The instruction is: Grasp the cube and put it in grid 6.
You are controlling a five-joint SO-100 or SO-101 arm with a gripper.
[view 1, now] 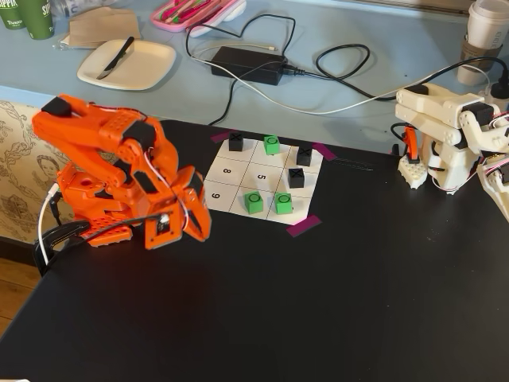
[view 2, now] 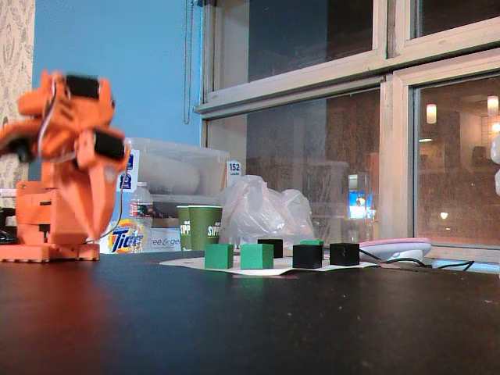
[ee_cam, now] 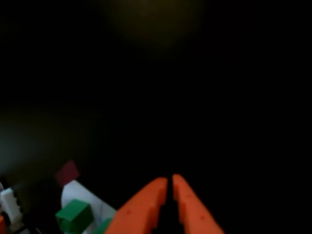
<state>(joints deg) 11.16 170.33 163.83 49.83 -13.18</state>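
fingers (ee_cam: 170, 179) nearly closed, empty, parked off the board (view 1: 238, 179)
three green cubes (view 1: 254, 202) sit close; i risk picking wrong or nudging neighbours.

A black table (view 1: 318, 302) carries the paper board (view 1: 238, 187) and two arms.

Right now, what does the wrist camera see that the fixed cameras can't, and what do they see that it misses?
Only the wrist view shows the gripper close up, with its fingertips almost touching and holding nothing. Only a fixed view shows the whole orange arm, three black cubes, the board's printed numbers and a white arm. Both show green cubes, the white board and purple tape.
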